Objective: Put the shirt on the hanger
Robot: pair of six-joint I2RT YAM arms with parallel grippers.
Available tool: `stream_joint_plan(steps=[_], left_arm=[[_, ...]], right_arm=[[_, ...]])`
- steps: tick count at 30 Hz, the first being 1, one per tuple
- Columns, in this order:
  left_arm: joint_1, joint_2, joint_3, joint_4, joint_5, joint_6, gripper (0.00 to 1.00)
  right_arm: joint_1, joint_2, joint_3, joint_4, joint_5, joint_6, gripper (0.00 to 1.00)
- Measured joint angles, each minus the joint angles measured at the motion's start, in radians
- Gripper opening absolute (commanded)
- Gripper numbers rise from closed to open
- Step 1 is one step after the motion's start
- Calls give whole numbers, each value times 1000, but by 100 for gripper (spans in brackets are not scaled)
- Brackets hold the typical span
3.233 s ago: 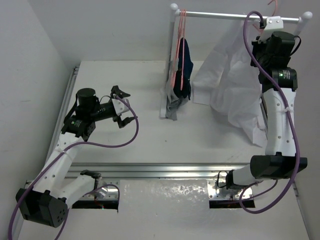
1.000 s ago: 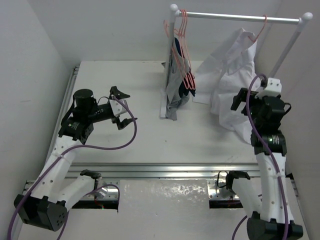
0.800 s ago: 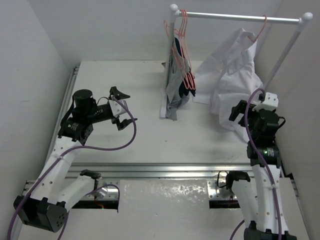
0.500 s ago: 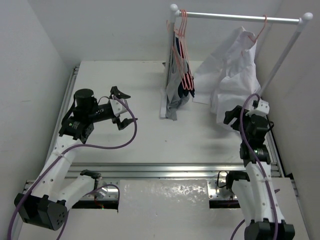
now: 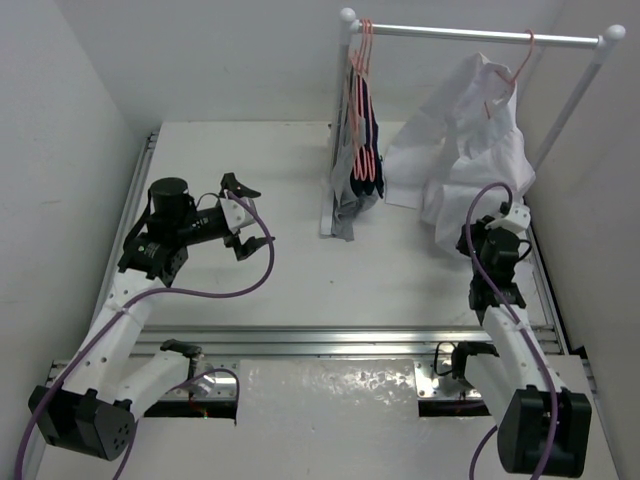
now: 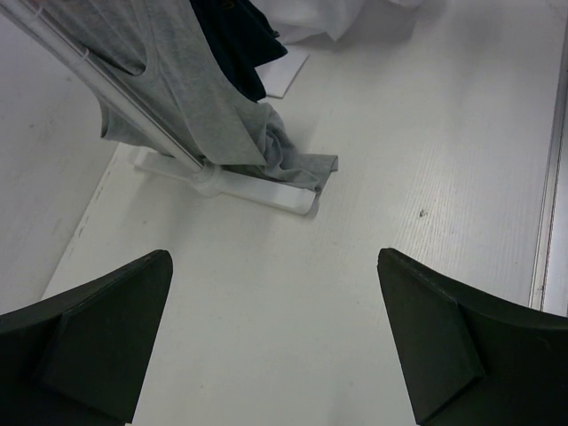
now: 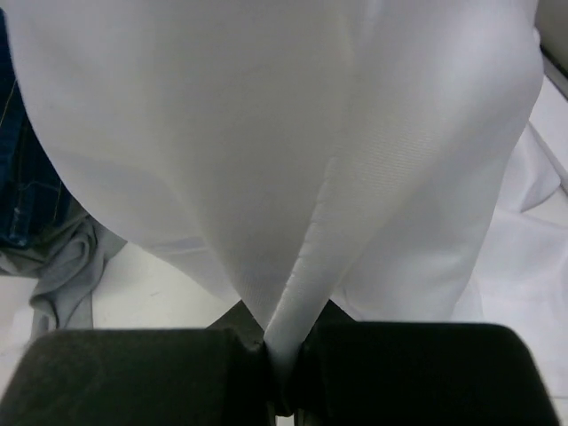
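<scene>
- Shirt hangs in a white, gathered bunch from the hanger, a thin pink wire one whose hook sits over the rail near its right end.
- Part of the pink wire shows above the cloth. From overhead I cannot tell how squarely the shoulders sit on it.
- The fabric drapes down the right side of the rack, and its lower part reaches the table beside the right post.
- The right gripper is low, at the bottom edge of the shirt but still well clear of the table.
- In the right wrist view its jaws are pressed together on a narrow fold of the white cloth. The fold rises from between them and spreads wide above, filling most of the view.
- The left gripper hovers over the left half of the table, well apart from the shirt and pointing toward the rack.
- Its jaws are spread wide with nothing between them. In its own wrist view, two dark fingers frame bare tabletop.
- A bunch of pink hangers hangs at the left end of the rail, well apart from the single hanger.
- They carry a navy garment and a grey garment.
- The grey one trails down onto the rack foot, and its end lies crumpled there.
</scene>
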Motion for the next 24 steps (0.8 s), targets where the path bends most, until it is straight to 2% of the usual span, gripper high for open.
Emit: stream_joint_plan(steps=[11,12,14,15,16,17,20,21,24], left_arm=[[0,53,0,11,-8,3,100],[0,51,0,11,-11,3,99],[0,47,-3,13,-18,4,100],[0,43,-8,14,-23,4,100],[0,37,-14,14,-29,4,100],[0,32,-19,13,-34,6,100],[0,17,-28,9,-51,9,100],[0,11,-30,6,-57,11,100],[0,-5,-36,2,-67,18,99]], right_arm=[[0,50,-55,16,21,50,0],[0,52,-55,13,21,53,12],[0,52,-56,3,23,69,58],[0,51,-56,-7,27,76,86],[0,49,-57,-22,31,81,94],[0,43,-57,-40,39,83,99],[0,-5,-58,-109,43,89,99],[0,-34,-58,-130,42,90,94],[0,-134,-59,-179,40,85,92]])
